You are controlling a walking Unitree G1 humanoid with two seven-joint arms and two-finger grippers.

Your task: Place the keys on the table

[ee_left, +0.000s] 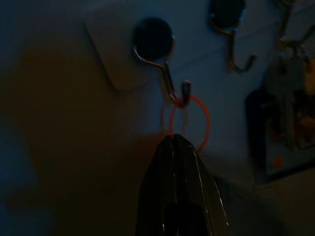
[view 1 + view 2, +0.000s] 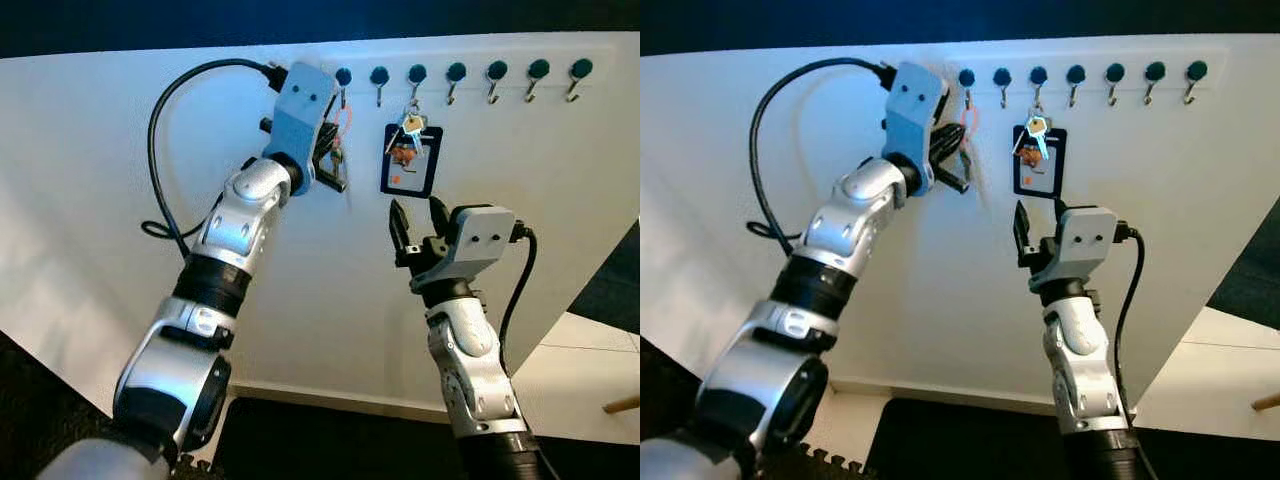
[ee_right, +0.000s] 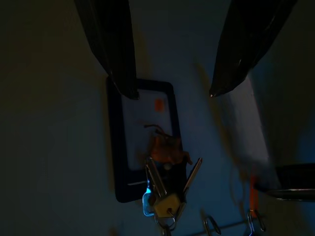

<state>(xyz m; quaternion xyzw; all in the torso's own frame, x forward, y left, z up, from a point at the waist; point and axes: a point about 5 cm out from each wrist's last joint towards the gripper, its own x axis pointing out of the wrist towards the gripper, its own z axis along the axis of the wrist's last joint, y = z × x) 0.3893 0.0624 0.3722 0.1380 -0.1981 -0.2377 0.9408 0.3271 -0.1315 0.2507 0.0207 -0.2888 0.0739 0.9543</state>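
A row of dark-capped hooks (image 2: 456, 78) lines the white wall (image 2: 120, 180).

A row of dark-capped hooks (image 2: 1075, 80) runs along the white wall (image 2: 1200, 190). The keys (image 2: 1033, 135) hang from one hook over a dark-framed card (image 2: 1038, 165), with the right gripper (image 2: 1038, 222) just below, fingers apart. The left gripper (image 2: 958, 160) reaches to an orange ring (image 2: 969, 119) on the leftmost hook.

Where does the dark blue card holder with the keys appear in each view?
Left eye view: card holder hangs upper centre, above the right hand.
Right eye view: upper centre.
Left wrist view: right edge, dim.
Right wrist view: centre, beyond the open fingers.
Shared landmark: the row of hooks.
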